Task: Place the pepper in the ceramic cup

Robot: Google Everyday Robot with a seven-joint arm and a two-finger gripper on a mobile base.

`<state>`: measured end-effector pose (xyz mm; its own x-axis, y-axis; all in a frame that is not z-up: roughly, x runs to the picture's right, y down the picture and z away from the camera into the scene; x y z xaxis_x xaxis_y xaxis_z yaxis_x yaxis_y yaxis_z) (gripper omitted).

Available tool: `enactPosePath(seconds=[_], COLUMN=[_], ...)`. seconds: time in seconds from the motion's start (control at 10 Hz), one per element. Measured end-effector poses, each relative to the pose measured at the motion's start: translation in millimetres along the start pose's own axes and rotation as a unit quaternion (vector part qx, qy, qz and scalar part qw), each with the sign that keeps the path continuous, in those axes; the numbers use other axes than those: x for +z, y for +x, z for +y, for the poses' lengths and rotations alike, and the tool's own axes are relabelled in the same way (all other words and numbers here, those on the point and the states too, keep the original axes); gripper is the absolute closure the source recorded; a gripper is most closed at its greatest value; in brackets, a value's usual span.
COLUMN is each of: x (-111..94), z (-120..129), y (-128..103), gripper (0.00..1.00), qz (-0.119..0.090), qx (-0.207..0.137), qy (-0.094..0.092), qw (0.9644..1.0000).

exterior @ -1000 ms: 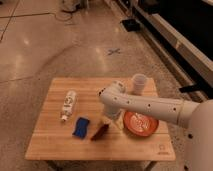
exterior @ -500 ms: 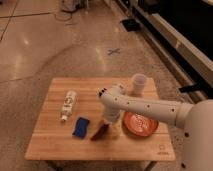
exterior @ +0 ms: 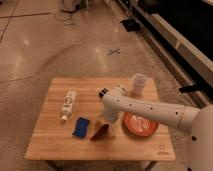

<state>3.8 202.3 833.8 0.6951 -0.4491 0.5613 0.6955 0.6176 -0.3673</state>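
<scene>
We see the hand [exterior: 104, 122] at frame centre, pointed down at the table [exterior: 52, 145], low over the pepper [exterior: 99, 133]. We cannot tell how far open it is or whether it has hold of anything. Pepper: dark-red, slender, tapering shape lying on the wood just below centre, just right of the blue rectangular sponge [exterior: 80, 127]. Whether hand and pepper touch, we cannot tell. Ceramic cup [exterior: 139, 83]: small, plain white, cylindrical, upright near the table's upper right edge, well apart from the pepper. Red-orange bowl [exterior: 141, 125]: wide, round, glossy, right of the hand, its upper rim partly hidden by the smooth white arm [exterior: 150, 109]. White bottle [exterior: 68, 105] lies on its side at left of the table. Table top is pale planked wood, rectangular.
</scene>
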Motion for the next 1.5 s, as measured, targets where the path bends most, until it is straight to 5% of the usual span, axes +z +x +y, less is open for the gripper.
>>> enactPosePath(seconds=[0.5, 1.2, 1.5], x=[5.2, 8.9, 0.7], z=[9.8, 12.3, 11.0], y=[-7.5, -17.2, -16.3], gripper=[0.22, 0.92, 1.00], qz=[0.008, 0.027, 0.036], qx=[-0.027, -0.048, -0.046], qy=[0.001, -0.012, -0.012], qw=[0.9996, 0.9984, 0.9982])
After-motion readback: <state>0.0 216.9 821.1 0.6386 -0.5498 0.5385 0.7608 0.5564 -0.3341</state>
